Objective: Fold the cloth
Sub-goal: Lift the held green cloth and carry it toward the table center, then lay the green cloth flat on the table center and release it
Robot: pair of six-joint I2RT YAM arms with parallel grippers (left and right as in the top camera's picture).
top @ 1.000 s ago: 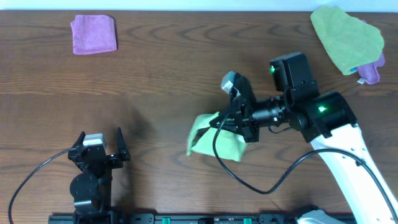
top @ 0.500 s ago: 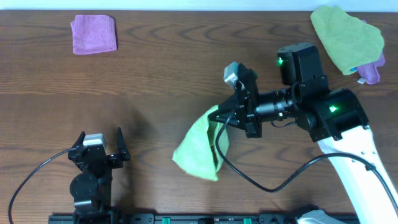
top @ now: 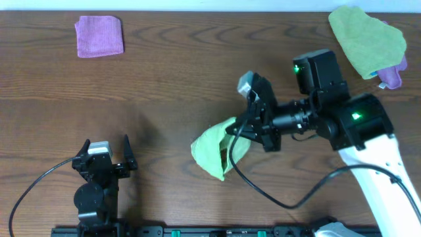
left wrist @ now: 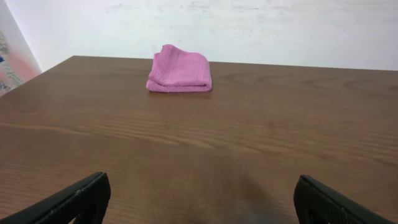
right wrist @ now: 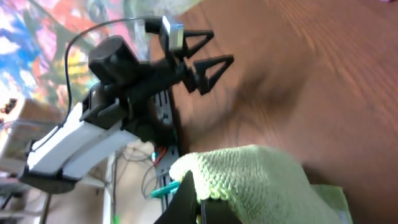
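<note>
dark wood table (top: 164,79). green pile (top: 367,39) sits upper right. the cloth (top: 209,148), light green, is bunched near lower centre, pinched in the right gripper (top: 238,131). folded pink cloth (top: 99,36) upper left. left gripper (top: 106,148) lower left, jaws wide, holding nothing.

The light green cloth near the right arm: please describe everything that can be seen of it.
The light green cloth looks like a soft fabric with a fine looped texture. It is bunched and partly folded over itself, not flat. The right end effector is shut on its upper edge, and the rest hangs below over the brown wooden table, near the front centre. Whether its lower end touches the table cannot be told.
</note>
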